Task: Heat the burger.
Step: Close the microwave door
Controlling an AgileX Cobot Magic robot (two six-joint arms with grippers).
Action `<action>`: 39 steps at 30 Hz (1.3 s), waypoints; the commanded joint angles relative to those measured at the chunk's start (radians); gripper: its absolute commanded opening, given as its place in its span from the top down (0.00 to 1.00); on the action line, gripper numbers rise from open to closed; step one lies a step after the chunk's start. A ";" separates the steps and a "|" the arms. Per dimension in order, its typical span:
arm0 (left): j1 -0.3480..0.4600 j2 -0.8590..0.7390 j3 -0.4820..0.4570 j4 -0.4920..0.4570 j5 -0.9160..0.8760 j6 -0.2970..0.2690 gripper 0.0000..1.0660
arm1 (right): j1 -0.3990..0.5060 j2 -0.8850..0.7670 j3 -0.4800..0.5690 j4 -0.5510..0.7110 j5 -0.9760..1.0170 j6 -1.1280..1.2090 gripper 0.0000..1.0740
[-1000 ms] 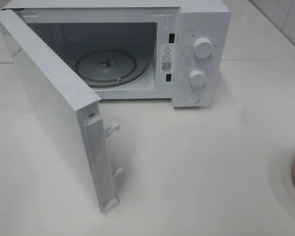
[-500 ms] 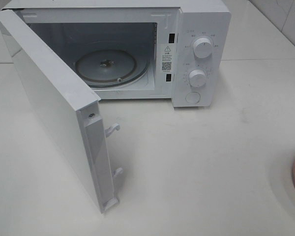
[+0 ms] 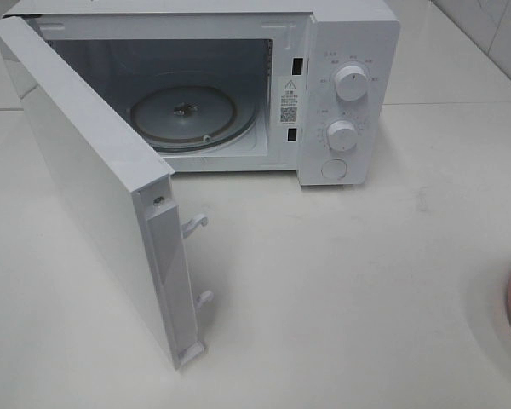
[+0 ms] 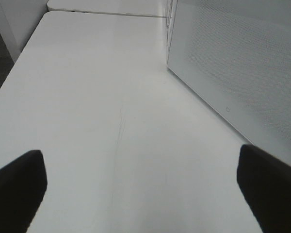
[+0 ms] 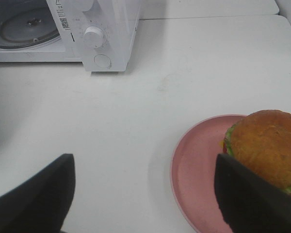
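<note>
Resting on its pink plate (image 5: 196, 160), the burger (image 5: 266, 145) is just beside the right tool (image 5: 144, 196), whose fingers are spread. The left tool (image 4: 141, 187) is spread above the bare surface (image 4: 102, 97), near the microwave door (image 4: 242, 68).

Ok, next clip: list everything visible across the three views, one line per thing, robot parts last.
microwave: one, white, at the back of the table, cavity empty of food
microwave door: one, white, swung wide open toward the front left
turntable: one, clear glass, inside the cavity
knobs: two, white, stacked on the right control panel, with a round button below them
burger: one, brown bun with green lettuce, on the plate
plate: one, pink, front right of the table, apart from the microwave
table: one, white, under everything
left gripper: one, black fingers apart, over bare table beside the door, holding nothing
right gripper: one, black fingers apart, near the plate, holding nothing
</note>
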 commanded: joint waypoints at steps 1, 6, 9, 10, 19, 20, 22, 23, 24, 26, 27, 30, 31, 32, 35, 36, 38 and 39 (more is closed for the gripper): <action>0.004 0.029 -0.009 0.005 -0.025 -0.002 0.06 | -0.006 -0.025 0.006 0.000 0.000 -0.016 0.29; 0.004 0.101 -0.031 0.011 -0.120 -0.002 0.25 | -0.006 -0.025 0.006 0.000 0.000 -0.016 0.29; 0.004 0.154 -0.030 0.012 -0.175 -0.002 0.50 | -0.006 -0.025 0.006 0.000 0.000 -0.016 0.29; 0.004 0.194 -0.030 0.012 -0.198 -0.002 0.67 | -0.006 -0.025 0.006 0.000 0.000 -0.016 0.29; 0.004 0.382 0.040 0.007 -0.413 0.000 1.00 | -0.006 -0.025 0.006 0.000 0.000 -0.016 0.29; 0.004 0.424 0.078 0.005 -0.538 0.002 1.00 | -0.006 -0.025 0.006 0.000 0.000 -0.016 0.29; 0.004 0.443 0.106 0.005 -0.609 0.004 1.00 | -0.006 -0.025 0.006 0.000 0.000 -0.016 0.29; 0.004 0.474 0.149 0.005 -0.747 0.006 1.00 | -0.006 -0.025 0.006 0.000 0.000 -0.016 0.29; 0.004 0.474 0.149 0.005 -0.747 0.006 1.00 | -0.006 -0.025 0.006 0.000 0.000 -0.016 0.29; 0.004 0.514 0.222 0.005 -0.971 0.006 1.00 | -0.006 -0.025 0.006 0.000 0.000 -0.016 0.29; 0.004 0.514 0.222 0.005 -0.971 0.006 1.00 | -0.006 -0.025 0.006 0.000 0.000 -0.016 0.29; 0.004 0.557 0.294 0.006 -1.194 0.006 1.00 | -0.006 -0.025 0.006 0.000 0.000 -0.016 0.29; 0.004 0.595 0.338 0.018 -1.308 0.005 1.00 | -0.006 -0.025 0.006 0.000 0.000 -0.016 0.29; 0.004 0.595 0.338 0.018 -1.308 0.005 1.00 | -0.006 -0.025 0.006 0.000 0.000 -0.016 0.29; 0.004 0.663 0.373 0.060 -1.426 -0.008 1.00 | -0.006 -0.025 0.006 0.000 0.000 -0.016 0.29; 0.004 0.715 0.373 0.095 -1.471 -0.033 1.00 | -0.006 -0.025 0.006 0.000 0.000 -0.016 0.29; 0.004 0.776 0.373 0.137 -1.520 -0.058 1.00 | -0.006 -0.025 0.006 0.000 0.000 -0.016 0.29; 0.004 0.807 0.372 0.156 -1.550 -0.075 1.00 | -0.006 -0.025 0.006 0.000 0.000 -0.016 0.29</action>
